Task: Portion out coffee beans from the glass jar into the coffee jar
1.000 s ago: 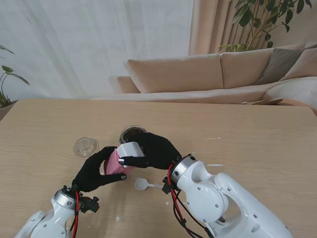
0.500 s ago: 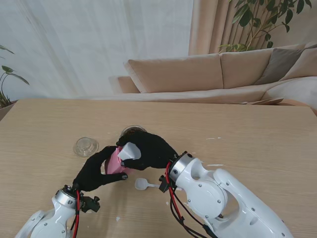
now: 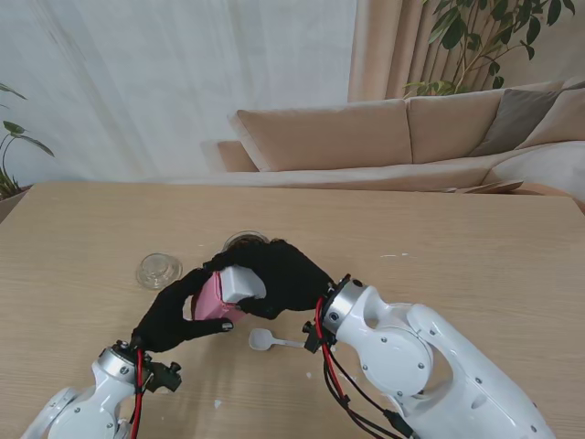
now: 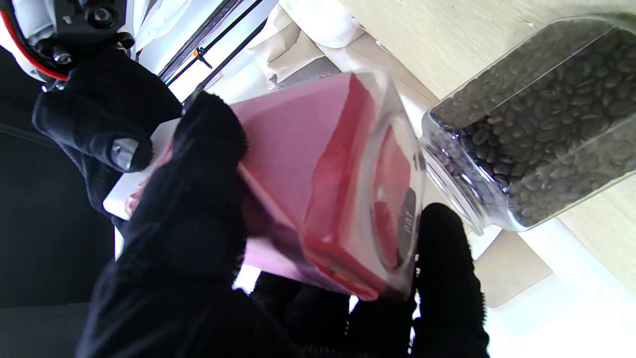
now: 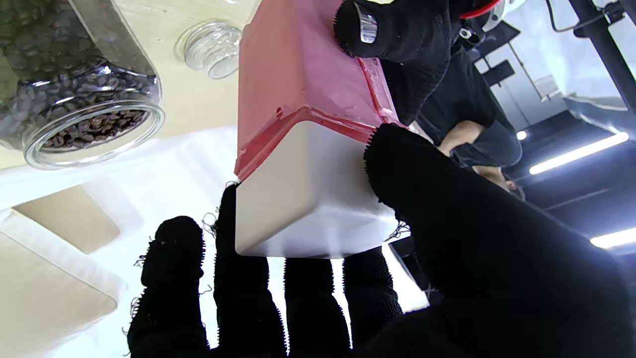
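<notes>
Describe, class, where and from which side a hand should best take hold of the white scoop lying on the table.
Probably the bowl end of the white scoop, from above. It lies flat on the table, and its handle runs right, under the right hand's wrist, so the bowl is the freer part; both hands are busy on the pink coffee jar.

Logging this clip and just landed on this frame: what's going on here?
Both gloved hands are on the pink coffee jar. The left hand holds its body while the right hand grips its white lid. The glass jar of coffee beans stands open just beyond, its clear lid lying to the left. A white scoop lies on the table, untouched.
</notes>
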